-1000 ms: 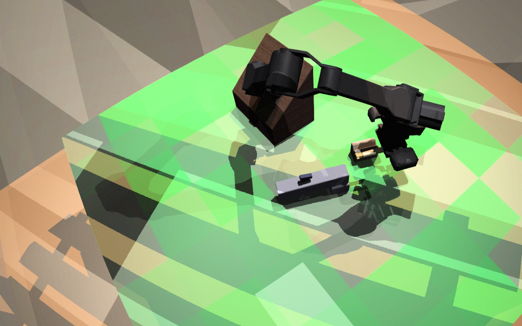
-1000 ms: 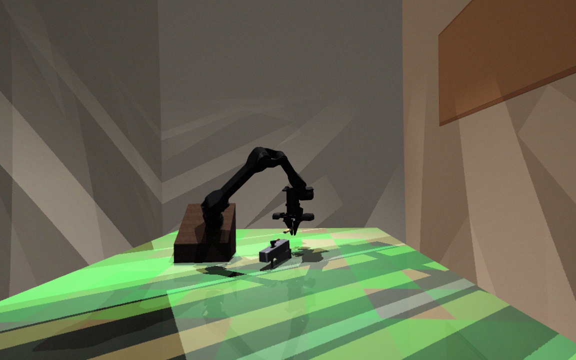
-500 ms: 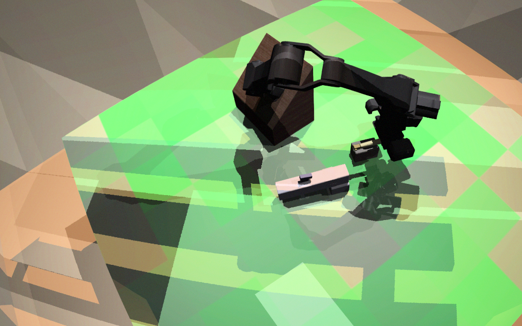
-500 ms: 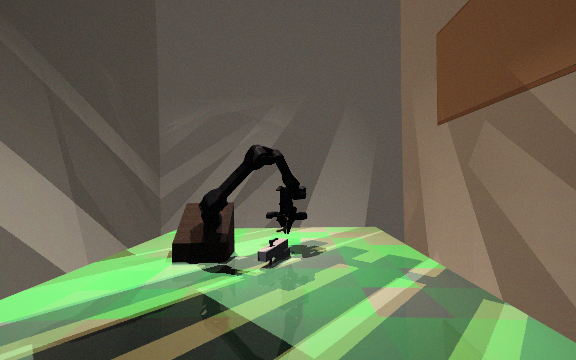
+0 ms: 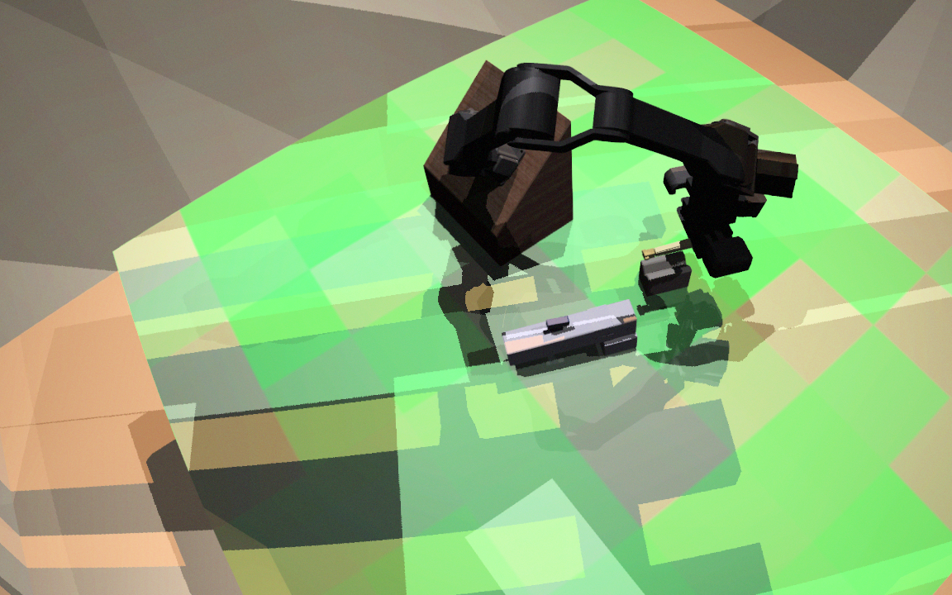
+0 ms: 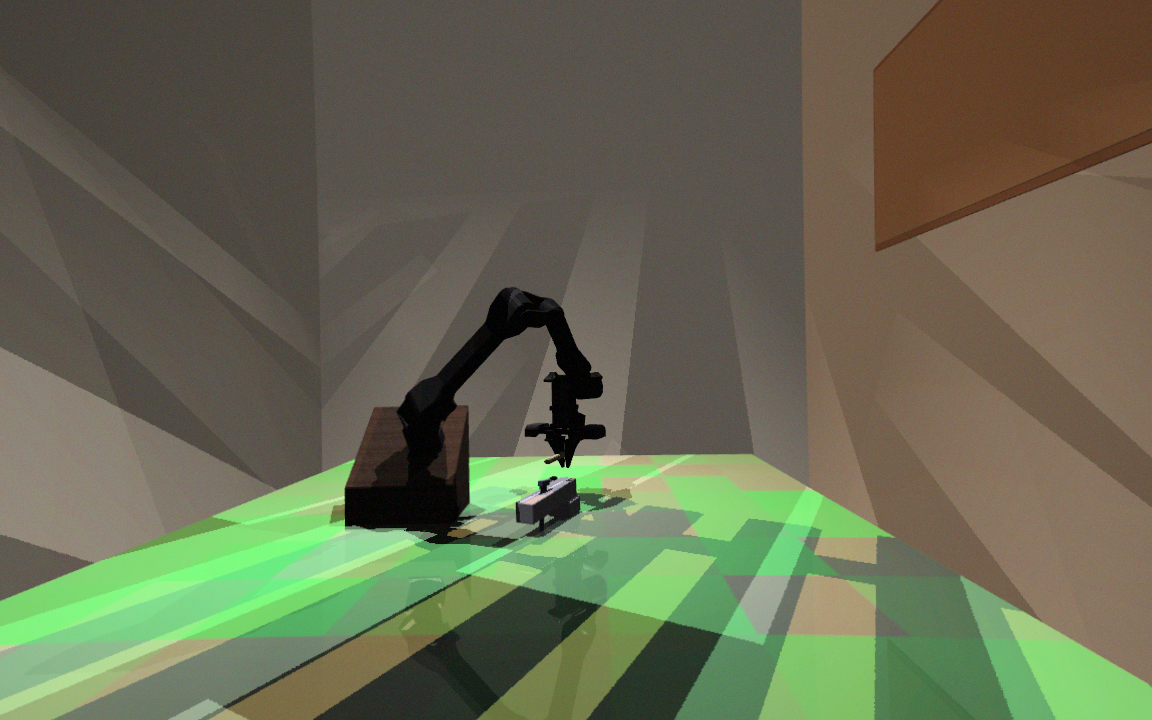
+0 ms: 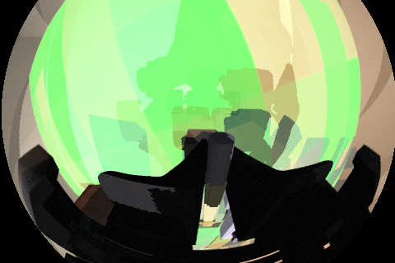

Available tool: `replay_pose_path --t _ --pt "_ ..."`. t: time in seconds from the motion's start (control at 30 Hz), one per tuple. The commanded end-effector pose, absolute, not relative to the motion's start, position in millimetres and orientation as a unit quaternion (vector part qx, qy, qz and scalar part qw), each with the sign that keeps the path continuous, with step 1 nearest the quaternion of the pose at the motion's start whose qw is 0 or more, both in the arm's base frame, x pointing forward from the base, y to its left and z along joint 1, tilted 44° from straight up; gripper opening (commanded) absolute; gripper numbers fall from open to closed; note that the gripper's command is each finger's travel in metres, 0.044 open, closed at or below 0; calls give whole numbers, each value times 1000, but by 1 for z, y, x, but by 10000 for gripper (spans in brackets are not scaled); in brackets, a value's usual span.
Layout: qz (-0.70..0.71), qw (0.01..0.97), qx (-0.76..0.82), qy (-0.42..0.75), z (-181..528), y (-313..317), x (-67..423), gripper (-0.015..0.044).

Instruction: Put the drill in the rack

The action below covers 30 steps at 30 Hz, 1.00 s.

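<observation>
My gripper (image 5: 692, 242) (image 6: 563, 454) (image 7: 212, 144) is shut on the drill (image 5: 661, 252) (image 7: 219, 167), a short dark rod with a tan end. In the top view the drill sticks out to the left of the fingers. It hangs just above the rack (image 5: 666, 276), a small dark block on the table. The grey holder block (image 5: 575, 339) (image 6: 547, 505) lies to the front left of the rack, apart from it. The small dark key (image 5: 558, 321) (image 6: 547, 484) sits on top of the holder. The holder's socket end faces the rack.
The arm's brown wooden base block (image 5: 531, 211) (image 6: 405, 479) stands behind the holder. The glossy green and tan table (image 5: 331, 311) (image 6: 741, 582) carries shifting shadows. An orange panel (image 6: 1019, 116) hangs on the right wall.
</observation>
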<state>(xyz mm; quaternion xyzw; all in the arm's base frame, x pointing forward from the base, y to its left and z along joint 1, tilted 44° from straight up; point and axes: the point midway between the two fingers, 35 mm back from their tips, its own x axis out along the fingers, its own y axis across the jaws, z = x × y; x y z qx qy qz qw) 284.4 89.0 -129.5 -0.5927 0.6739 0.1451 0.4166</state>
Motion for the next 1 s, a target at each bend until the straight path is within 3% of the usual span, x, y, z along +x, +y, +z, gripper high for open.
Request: replay_pose_path --t 0.0,0.97 --pt "146 415 -592 675 -134 91 278 0" --pt "145 415 -592 675 -161 66 281 0"
